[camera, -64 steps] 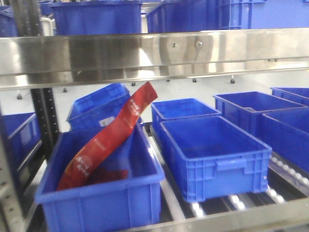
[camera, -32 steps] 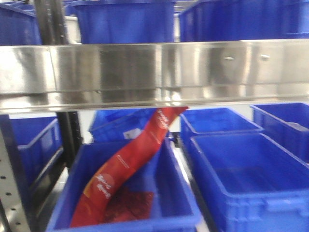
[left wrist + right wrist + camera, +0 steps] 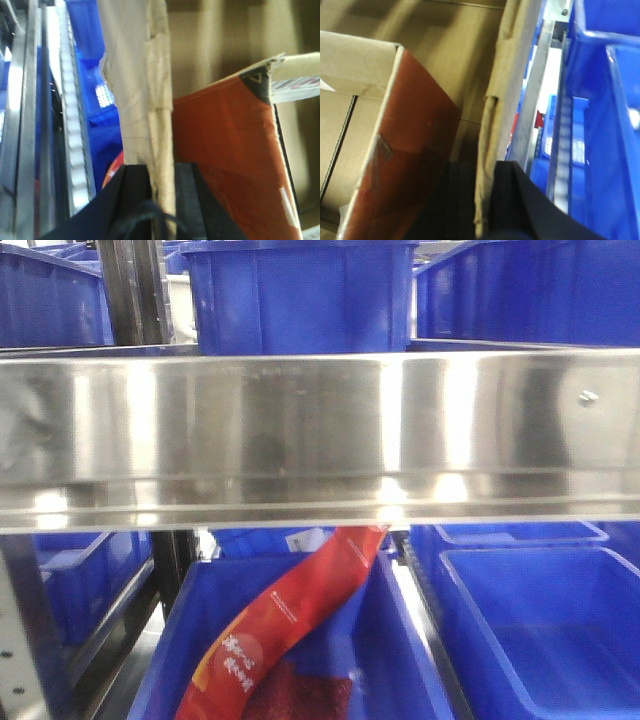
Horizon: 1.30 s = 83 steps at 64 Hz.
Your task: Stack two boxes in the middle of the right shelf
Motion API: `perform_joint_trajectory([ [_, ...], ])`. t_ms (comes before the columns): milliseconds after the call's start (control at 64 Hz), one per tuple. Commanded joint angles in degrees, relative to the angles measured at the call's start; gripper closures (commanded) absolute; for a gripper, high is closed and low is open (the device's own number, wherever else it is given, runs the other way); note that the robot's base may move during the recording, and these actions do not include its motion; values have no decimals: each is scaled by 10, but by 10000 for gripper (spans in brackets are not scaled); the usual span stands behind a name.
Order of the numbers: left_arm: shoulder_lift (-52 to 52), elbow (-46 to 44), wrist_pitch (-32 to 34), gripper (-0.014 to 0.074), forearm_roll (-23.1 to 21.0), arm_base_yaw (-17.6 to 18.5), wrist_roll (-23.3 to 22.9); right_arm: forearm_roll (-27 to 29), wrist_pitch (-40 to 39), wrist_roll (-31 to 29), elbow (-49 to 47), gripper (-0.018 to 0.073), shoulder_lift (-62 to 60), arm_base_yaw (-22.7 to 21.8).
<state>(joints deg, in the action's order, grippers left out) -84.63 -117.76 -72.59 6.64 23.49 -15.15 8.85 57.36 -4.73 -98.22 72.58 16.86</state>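
left gripper (image 3: 162, 176), right gripper (image 3: 482, 187): both clamp your box (image 3: 131, 75) walls; shelf (image 3: 300, 430) at 12 o'clock, stacking not yet done.

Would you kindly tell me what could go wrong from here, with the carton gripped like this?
The left gripper and right gripper each pinch only a thin wall of the carton; the creased cardboard may buckle or slip, more so with the orange box inside.
The shelf lip fills the front view, so the carton could catch on it.
Blue bins crowd both visible tiers, leaving little room.
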Motion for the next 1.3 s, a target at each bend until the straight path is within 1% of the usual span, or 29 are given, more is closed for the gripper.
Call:
perform_joint_trajectory([
  [0,7,-8,36,708,-10,3,-1,4,-26,-7,-6,713,-6,-1],
  [1281,7,-8,36,708,-10,3,-1,4,-26,-7,-6,713,-6,-1],
])
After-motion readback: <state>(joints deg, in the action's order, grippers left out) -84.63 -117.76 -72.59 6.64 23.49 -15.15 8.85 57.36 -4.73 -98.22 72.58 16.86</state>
